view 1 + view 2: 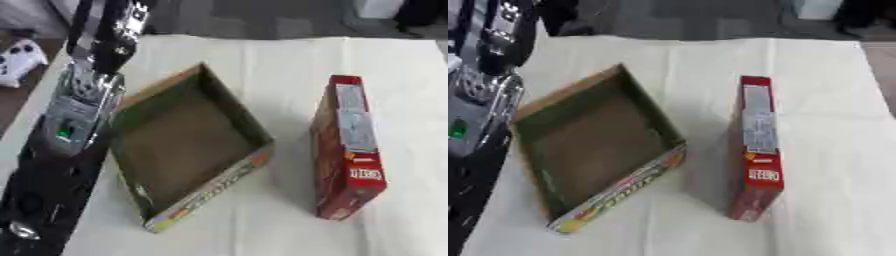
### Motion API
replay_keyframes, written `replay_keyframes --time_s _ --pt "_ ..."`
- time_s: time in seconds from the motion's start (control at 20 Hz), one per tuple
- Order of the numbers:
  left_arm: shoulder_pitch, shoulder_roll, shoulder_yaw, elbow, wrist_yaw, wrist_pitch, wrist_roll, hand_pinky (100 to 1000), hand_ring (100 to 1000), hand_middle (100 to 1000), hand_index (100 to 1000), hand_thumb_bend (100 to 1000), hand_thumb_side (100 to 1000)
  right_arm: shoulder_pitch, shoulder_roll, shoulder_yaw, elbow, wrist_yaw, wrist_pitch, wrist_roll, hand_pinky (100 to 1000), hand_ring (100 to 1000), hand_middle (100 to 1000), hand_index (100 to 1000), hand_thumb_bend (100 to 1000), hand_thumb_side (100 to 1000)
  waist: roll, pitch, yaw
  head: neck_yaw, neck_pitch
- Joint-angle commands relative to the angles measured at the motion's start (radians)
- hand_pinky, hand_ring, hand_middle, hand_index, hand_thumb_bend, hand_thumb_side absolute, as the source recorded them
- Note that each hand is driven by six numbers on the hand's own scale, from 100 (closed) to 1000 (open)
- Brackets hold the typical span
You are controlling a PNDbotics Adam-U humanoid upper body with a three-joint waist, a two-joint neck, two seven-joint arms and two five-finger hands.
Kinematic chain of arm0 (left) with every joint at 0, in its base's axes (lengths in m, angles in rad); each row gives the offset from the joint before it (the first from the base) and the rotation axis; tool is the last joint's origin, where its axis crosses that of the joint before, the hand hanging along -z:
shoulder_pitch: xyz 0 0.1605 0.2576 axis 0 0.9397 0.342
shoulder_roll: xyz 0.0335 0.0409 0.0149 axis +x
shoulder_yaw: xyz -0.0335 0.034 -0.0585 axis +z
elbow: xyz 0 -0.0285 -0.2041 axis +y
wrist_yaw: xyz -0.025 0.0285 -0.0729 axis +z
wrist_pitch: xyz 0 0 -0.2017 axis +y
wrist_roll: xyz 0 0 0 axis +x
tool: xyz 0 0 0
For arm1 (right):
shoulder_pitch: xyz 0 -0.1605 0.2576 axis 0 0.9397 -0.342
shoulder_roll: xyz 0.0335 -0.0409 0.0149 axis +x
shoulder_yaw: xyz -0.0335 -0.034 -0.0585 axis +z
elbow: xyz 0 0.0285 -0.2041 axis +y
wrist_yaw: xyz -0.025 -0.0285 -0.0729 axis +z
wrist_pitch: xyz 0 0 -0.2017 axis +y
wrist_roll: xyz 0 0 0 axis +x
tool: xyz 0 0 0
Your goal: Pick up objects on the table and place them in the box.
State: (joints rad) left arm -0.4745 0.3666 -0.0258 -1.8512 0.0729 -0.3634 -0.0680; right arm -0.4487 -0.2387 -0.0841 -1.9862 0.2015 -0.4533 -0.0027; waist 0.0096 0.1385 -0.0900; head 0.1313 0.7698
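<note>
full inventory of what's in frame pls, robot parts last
open cardboard box: 1, brown inside with printed outer walls, left of centre on the table, nothing visible in it
red carton: 1, red with a pale label, standing on its long edge to the right of the open box, apart from it
tablecloth: 1, cream, covering the table
white object: 1, white with dark spots, off the table at the far left
left arm: 1, black and silver, along the left edge beside the box; robot hand visible at its far end
</note>
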Motion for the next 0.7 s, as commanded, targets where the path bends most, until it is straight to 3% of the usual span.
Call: replay_keyframes --time_s 0.05,0.35,0.7 --pt "-0.015 0.006 0.008 -0.012 0.006 -0.001 -0.003 781 713 871 803 100 734 -0.010 -0.006 -0.008 -0.014 -0.001 0.001 0.001 526 744 795 826 100 617 0.002 -0.007 0.001 0.002 0.000" --pt "-0.023 0.018 0.007 -0.008 0.001 -0.002 -0.008 782 715 872 805 100 723 -0.011 -0.008 -0.009 -0.014 0.002 0.001 0.000 525 744 795 826 100 617 0.004 -0.002 0.001 0.002 0.000" --pt "-0.110 0.135 -0.026 0.053 -0.095 -0.009 -0.118 795 732 883 817 100 659 -0.010 -0.012 -0.006 -0.014 0.002 0.001 0.003 525 745 795 825 100 617 0.006 -0.003 -0.008 0.004 0.000"
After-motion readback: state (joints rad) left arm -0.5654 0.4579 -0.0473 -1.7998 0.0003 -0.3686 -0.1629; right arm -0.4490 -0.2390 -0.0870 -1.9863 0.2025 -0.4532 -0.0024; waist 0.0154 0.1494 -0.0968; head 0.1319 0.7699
